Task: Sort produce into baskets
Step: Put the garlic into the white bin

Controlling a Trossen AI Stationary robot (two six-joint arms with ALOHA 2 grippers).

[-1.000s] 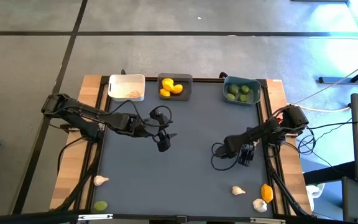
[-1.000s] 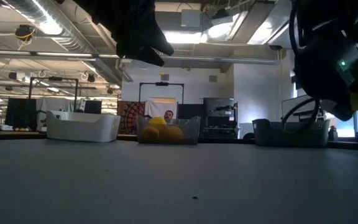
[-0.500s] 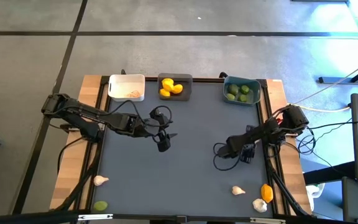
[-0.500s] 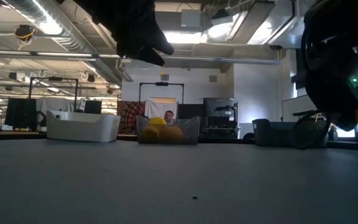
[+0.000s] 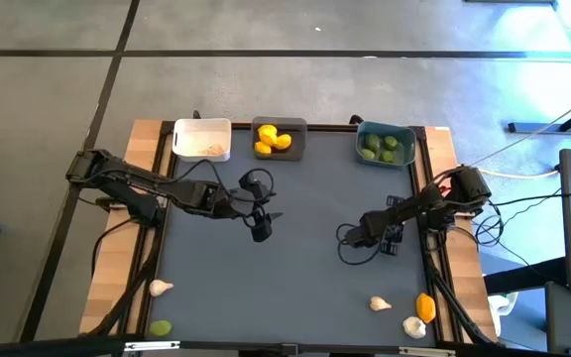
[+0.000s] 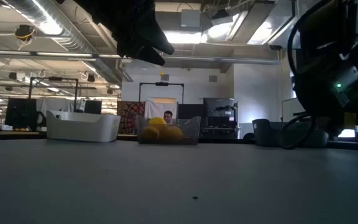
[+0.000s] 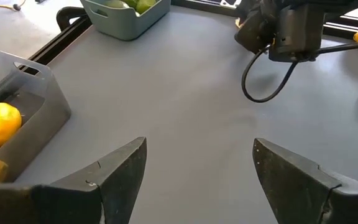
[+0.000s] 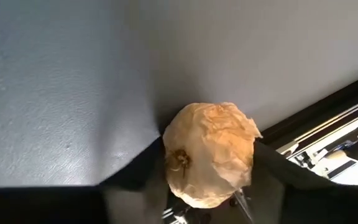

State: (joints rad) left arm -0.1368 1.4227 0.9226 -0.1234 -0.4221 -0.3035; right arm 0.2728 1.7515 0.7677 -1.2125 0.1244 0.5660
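Three baskets stand along the far edge: a white one [image 5: 202, 139] with pale pieces, a dark grey one [image 5: 280, 139] with lemons, a teal one [image 5: 385, 146] with limes. My right gripper [image 5: 390, 241] is low over the mat near the right edge, shut on a garlic bulb [image 8: 210, 152] that its body hides from above. My left gripper [image 5: 263, 225] hangs open over mid-table with nothing between its fingers [image 7: 123, 168]. A garlic [image 5: 160, 288] and a lime [image 5: 160, 327] lie on the mat near left; a garlic [image 5: 380, 303], a lemon [image 5: 425, 306] and another garlic [image 5: 414, 325] near right. My right gripper pinches the garlic bulb by its two opposite sides [image 8: 171, 155] between its two fingers [image 8: 135, 171]. The fingers come slanting down from above. The bulb's root end [image 8: 180, 160] faces back toward the wrist. Whether the bulb still rests on the mat I cannot tell.
The dark frame rail [image 8: 328, 118] at the table's right edge runs close beside the held bulb. My right arm's black cable [image 5: 350, 243] loops above the mat beside the right gripper. Bare grey mat [image 5: 295, 288] stretches across the table's middle and near side.
My right gripper has sunk toward the mat and tipped more steeply downward, shifting slightly toward the far edge; its cable loop has shifted with it. The left arm has kept still.
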